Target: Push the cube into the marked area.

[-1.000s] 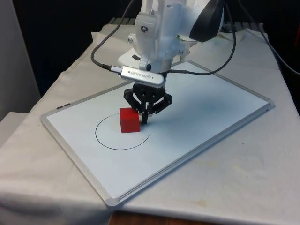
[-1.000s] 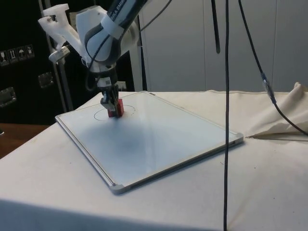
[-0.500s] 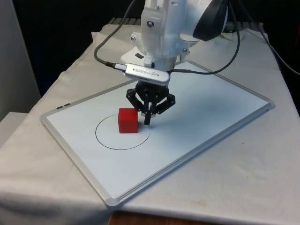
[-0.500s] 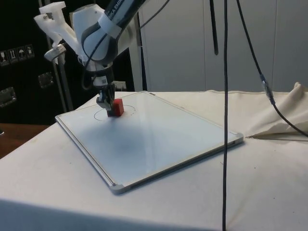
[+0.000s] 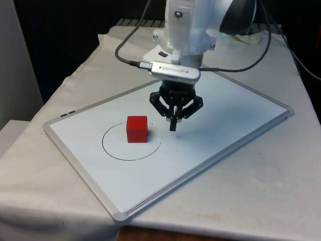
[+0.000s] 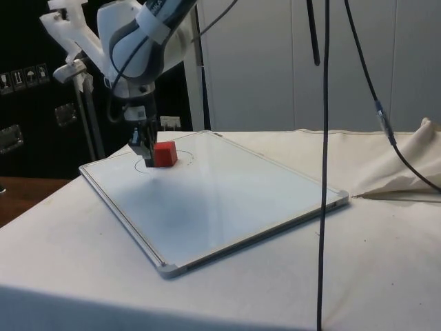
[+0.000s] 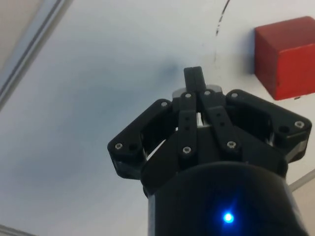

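Cube (image 5: 137, 129) sits inside the circle (image 5: 114, 152), so your push looks done. Your hand (image 5: 173, 126) has pulled off the cube, fingers pinched together, holding nothing.

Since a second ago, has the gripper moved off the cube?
Yes. The gripper was touching the red cube; it has backed off toward the front view's right and now sits outside the drawn circle, jaws shut, cube inside it.

Your front view looks down across the grey-framed whiteboard (image 5: 241, 125) from its near end; your side view sits low off one edge. Both share the small red cube (image 5: 137, 129). Your wrist view hangs close above it.
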